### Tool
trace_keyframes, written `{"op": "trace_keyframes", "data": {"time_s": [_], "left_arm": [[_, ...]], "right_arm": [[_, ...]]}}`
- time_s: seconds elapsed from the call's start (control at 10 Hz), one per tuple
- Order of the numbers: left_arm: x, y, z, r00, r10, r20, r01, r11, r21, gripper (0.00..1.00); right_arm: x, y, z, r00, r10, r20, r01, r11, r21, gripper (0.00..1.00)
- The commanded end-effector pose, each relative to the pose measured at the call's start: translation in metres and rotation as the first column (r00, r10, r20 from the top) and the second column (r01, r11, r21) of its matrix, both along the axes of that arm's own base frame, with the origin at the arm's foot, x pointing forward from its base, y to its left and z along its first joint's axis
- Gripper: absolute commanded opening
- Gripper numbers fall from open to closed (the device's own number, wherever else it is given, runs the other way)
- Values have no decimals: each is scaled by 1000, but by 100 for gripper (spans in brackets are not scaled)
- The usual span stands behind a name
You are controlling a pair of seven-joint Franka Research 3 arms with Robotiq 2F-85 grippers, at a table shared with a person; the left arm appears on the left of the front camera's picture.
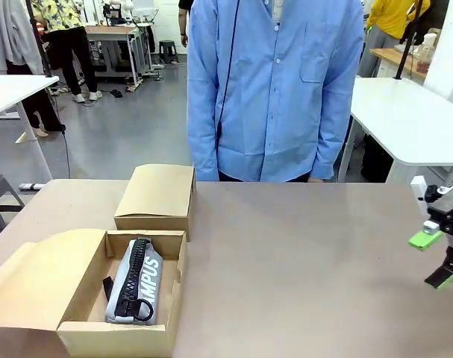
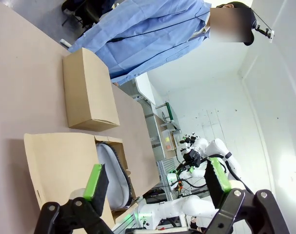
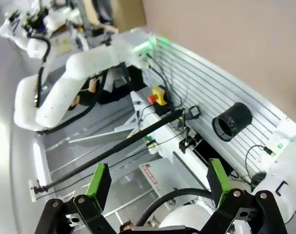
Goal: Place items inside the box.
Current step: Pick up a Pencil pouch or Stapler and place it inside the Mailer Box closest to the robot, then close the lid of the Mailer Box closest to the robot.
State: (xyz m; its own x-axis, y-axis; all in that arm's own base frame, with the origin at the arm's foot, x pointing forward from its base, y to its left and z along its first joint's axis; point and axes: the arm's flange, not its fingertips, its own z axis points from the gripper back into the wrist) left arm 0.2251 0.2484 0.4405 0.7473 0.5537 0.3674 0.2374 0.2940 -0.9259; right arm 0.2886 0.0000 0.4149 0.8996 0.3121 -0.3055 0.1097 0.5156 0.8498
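**One pencil case in the open box, both grippers empty**

From where I stand, the larger cardboard box (image 1: 84, 328) sits at the near left corner of the tan table (image 1: 308, 253), its wide flap lid (image 1: 39, 280) folded out flat to the left. Inside it lies a grey zip pencil case (image 1: 135, 282) with a dark zipper running along its length and white lettering on its side; it rests lengthwise against the right half of the box floor, with bare cardboard to its left. Just behind this box, touching or nearly touching its far wall, stands the smaller cardboard box (image 1: 157, 198), closed.

A person in a light blue shirt (image 1: 275, 89) stands at the far edge of the table, hands not visible.

The right gripper (image 1: 433, 259) hangs at the right edge of the front view, well apart from both boxes, its green-padded fingers spread wide with nothing between them. Its own wrist camera confirms this: the fingers (image 3: 99, 179) stand far apart and look past the table edge at the robot's base and cabling.

The left gripper (image 2: 156, 181), seen through its wrist camera, is also spread wide and holds nothing. Beyond its fingers lie the open box (image 2: 65, 165) with the pencil case (image 2: 111, 173) inside and the smaller box (image 2: 89, 90) farther off.
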Motion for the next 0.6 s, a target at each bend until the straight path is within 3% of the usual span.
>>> {"op": "trace_keyframes", "data": {"time_s": [0.0, 0.5], "left_arm": [[0, -1, 2, 1000, 6, 31, -6, 1000, -8, 100], [0, -1, 2, 1000, 6, 31, -6, 1000, -8, 100]], "right_arm": [[-11, -18, -1, 1000, 15, -10, -14, 996, 89, 100], [-11, -18, -1, 1000, 15, -10, -14, 996, 89, 100]]}}
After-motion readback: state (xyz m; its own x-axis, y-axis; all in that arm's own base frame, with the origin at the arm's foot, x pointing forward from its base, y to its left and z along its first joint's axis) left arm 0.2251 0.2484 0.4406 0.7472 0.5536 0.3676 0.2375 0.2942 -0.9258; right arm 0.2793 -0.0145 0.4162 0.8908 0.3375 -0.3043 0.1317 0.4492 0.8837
